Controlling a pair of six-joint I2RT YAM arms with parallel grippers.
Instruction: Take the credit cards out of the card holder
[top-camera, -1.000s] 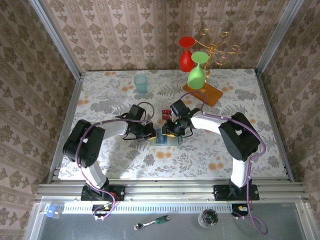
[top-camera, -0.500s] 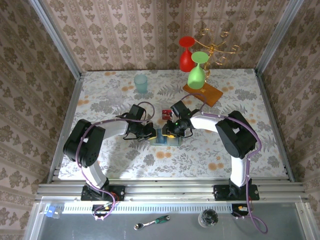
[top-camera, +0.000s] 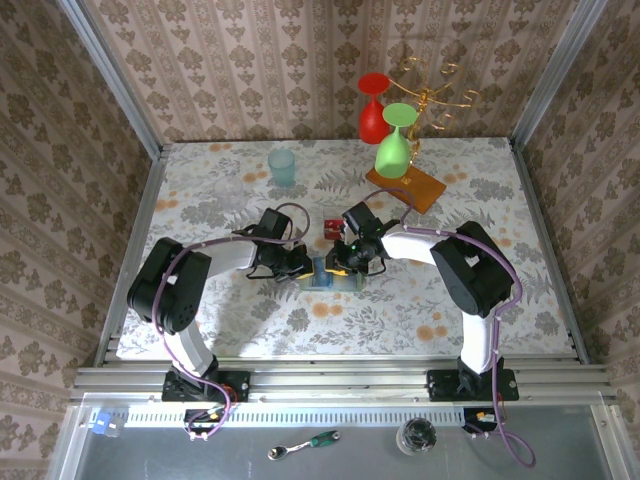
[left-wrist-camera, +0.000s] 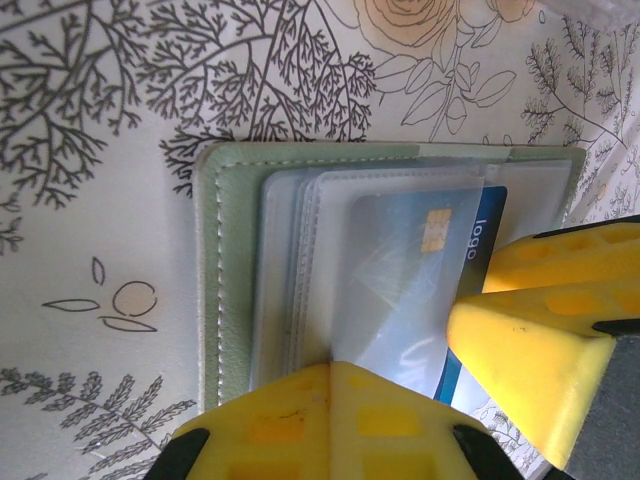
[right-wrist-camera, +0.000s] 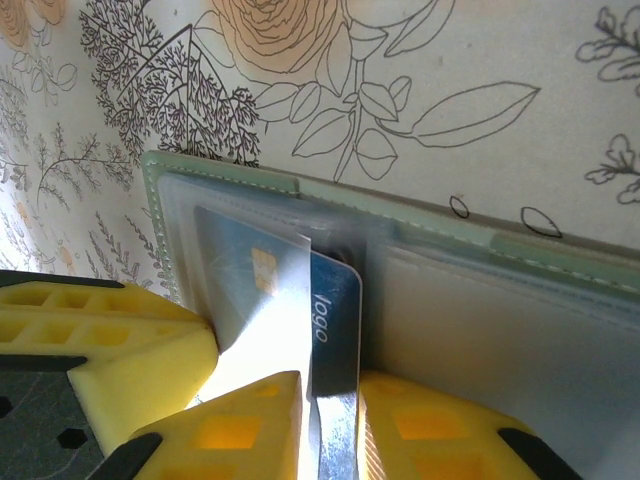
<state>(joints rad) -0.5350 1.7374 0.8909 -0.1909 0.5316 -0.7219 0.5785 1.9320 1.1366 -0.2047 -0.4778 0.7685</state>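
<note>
The card holder (top-camera: 330, 277) lies open on the flowered table, grey-green with clear sleeves (left-wrist-camera: 225, 300) (right-wrist-camera: 500, 330). A blue credit card (right-wrist-camera: 335, 300) (left-wrist-camera: 488, 225) with a gold chip sticks partly out of a clear sleeve. My left gripper (left-wrist-camera: 333, 368) (top-camera: 303, 268) is shut, its tips pressed on the sleeve's near edge. My right gripper (right-wrist-camera: 330, 385) (top-camera: 340, 265) stands over the card's free end, jaws a narrow gap apart with that end between them. A small red box (top-camera: 331, 228) lies on the table just behind the holder.
A teal cup (top-camera: 282, 166) stands at the back left. An orange-brown wooden slab (top-camera: 406, 187) at the back right carries a gold rack with a red glass (top-camera: 373, 110) and a green glass (top-camera: 393, 145). Metal rails frame the table sides.
My right gripper's jaws have narrowed around the blue card's end and the arm has edged slightly left. The left gripper and the holder have stayed put.
</note>
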